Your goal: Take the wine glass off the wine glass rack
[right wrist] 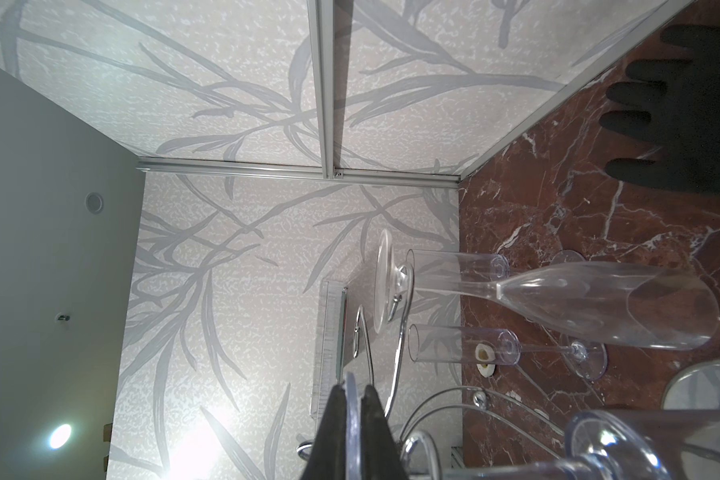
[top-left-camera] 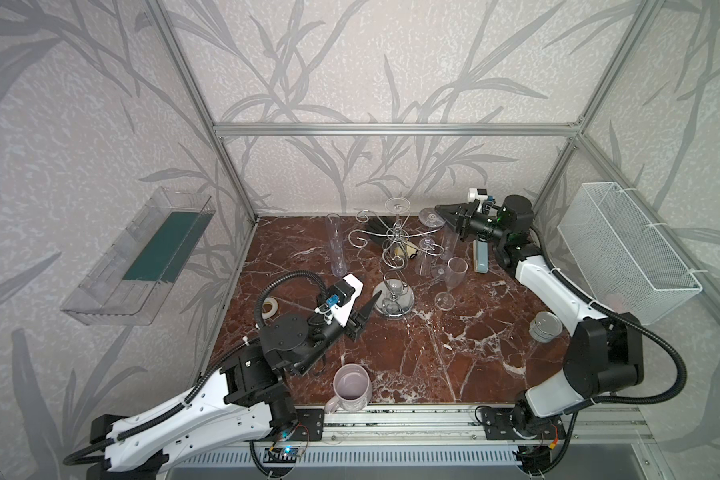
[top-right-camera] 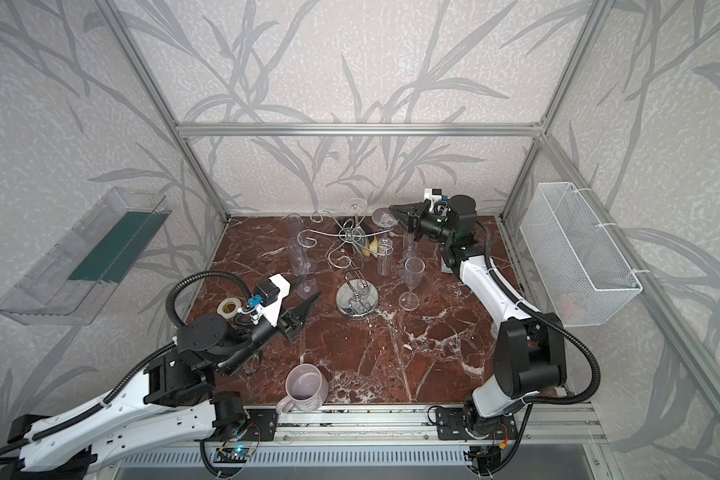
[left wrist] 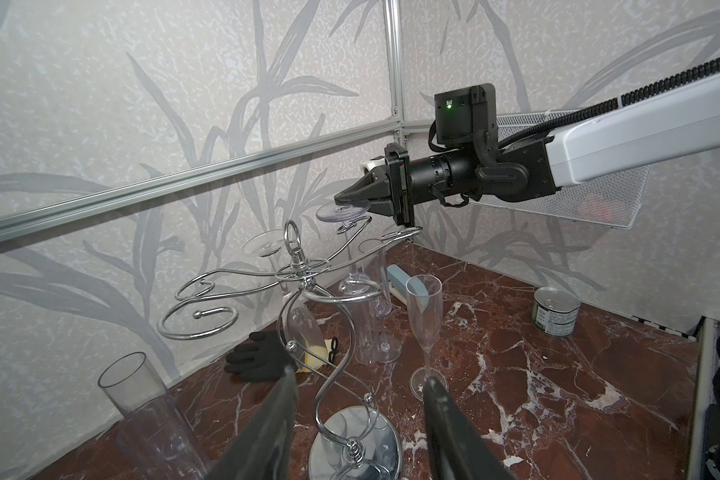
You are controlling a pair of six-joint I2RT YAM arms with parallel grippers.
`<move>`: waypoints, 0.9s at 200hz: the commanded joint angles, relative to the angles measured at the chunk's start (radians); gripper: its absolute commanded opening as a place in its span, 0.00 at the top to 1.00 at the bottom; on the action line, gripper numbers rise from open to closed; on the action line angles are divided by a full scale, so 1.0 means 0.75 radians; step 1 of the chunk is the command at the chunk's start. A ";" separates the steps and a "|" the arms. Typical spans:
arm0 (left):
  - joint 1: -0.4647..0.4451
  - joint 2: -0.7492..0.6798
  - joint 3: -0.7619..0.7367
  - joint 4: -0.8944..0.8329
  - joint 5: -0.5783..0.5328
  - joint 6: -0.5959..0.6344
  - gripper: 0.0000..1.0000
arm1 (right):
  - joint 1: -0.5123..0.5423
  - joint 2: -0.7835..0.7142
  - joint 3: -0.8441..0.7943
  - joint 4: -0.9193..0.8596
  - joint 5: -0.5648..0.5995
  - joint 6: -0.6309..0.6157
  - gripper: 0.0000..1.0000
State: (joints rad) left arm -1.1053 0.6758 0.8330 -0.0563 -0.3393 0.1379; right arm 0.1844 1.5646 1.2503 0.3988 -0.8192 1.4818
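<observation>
The chrome wine glass rack [top-left-camera: 393,300] [top-right-camera: 357,299] [left wrist: 356,436] stands mid-table on its round mirror base. A clear wine glass [top-left-camera: 432,217] [top-right-camera: 384,217] [left wrist: 344,212] hangs upside down from a scroll arm on the rack's far right side. My right gripper [top-left-camera: 440,209] [top-right-camera: 394,210] [left wrist: 342,198] [right wrist: 353,392] is shut on the rim of that glass's foot disc, level with the arm. A second glass [left wrist: 267,246] [right wrist: 599,305] hangs from another arm. My left gripper [top-right-camera: 306,291] [left wrist: 359,375] is open and empty, high and just left of the rack's base.
Upright clear flutes stand left [top-left-camera: 336,245] and right [top-left-camera: 456,275] of the rack. A black glove [left wrist: 258,361] lies behind it. Also here: pink mug [top-left-camera: 352,388], tape roll [top-left-camera: 270,308], tin can [top-left-camera: 545,327], white mesh basket [top-left-camera: 628,249] on the right wall.
</observation>
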 commanded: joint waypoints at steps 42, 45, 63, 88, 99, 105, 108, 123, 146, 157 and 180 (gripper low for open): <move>0.001 -0.031 0.014 -0.027 -0.006 -0.028 0.49 | -0.004 -0.111 0.049 0.012 0.014 -0.008 1.00; 0.001 -0.031 0.014 -0.027 -0.006 -0.029 0.49 | -0.005 -0.114 0.049 0.012 0.014 -0.010 1.00; 0.001 -0.036 0.014 -0.036 -0.004 -0.033 0.49 | -0.007 -0.131 0.034 0.008 0.042 -0.014 1.00; 0.000 -0.042 0.014 -0.042 -0.007 -0.036 0.50 | -0.013 -0.147 0.026 -0.017 0.065 -0.038 1.00; 0.000 -0.042 0.014 -0.045 -0.007 -0.037 0.50 | -0.016 -0.149 0.024 -0.020 0.064 -0.038 1.00; 0.000 -0.042 0.014 -0.047 -0.006 -0.037 0.50 | -0.017 -0.150 0.024 -0.022 0.064 -0.041 1.00; -0.001 -0.043 0.012 -0.046 -0.007 -0.037 0.50 | -0.019 -0.151 0.024 -0.023 0.064 -0.042 1.00; 0.000 -0.042 0.012 -0.046 -0.007 -0.037 0.49 | -0.029 -0.157 0.017 -0.030 0.073 -0.048 1.00; 0.000 -0.044 0.010 -0.046 -0.009 -0.037 0.49 | -0.041 -0.166 0.004 -0.037 0.086 -0.051 1.00; 0.000 -0.045 0.012 -0.046 -0.010 -0.035 0.49 | -0.045 -0.168 0.000 -0.037 0.086 -0.047 1.00; 0.001 -0.044 0.011 -0.046 -0.010 -0.033 0.50 | -0.044 -0.170 -0.009 -0.019 0.073 -0.027 1.00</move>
State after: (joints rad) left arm -1.1053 0.6537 0.8330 -0.0875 -0.3393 0.1196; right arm 0.1547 1.4834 1.2480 0.3538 -0.7597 1.4624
